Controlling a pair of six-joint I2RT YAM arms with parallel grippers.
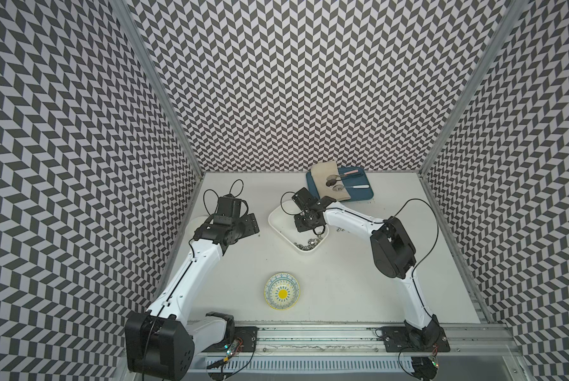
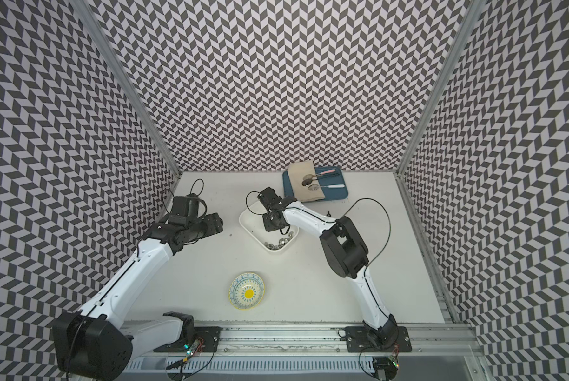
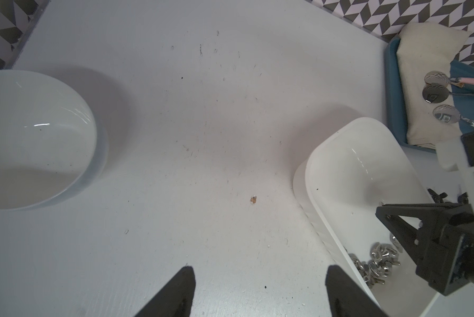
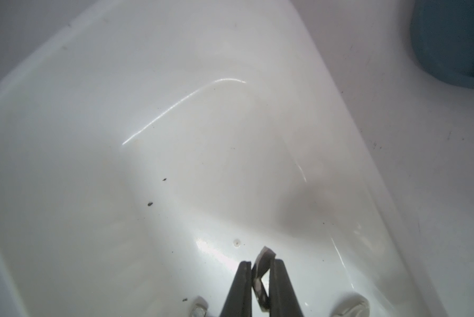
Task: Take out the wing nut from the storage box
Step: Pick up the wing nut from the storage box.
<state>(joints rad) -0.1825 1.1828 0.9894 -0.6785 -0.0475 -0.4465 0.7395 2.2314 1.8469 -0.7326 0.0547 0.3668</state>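
Note:
The white storage box lies mid-table, with a heap of silver wing nuts at its near end. My right gripper reaches down inside the box. Its fingers are shut on one silver wing nut, held just above the box floor. More nuts lie blurred beside the fingers. My left gripper hovers over bare table left of the box, open and holding nothing.
A patterned bowl sits near the front. A blue tray with a cloth and spoons stands at the back, close behind the box. A round white bowl is by the left wall. Small black parts lie beside the right arm.

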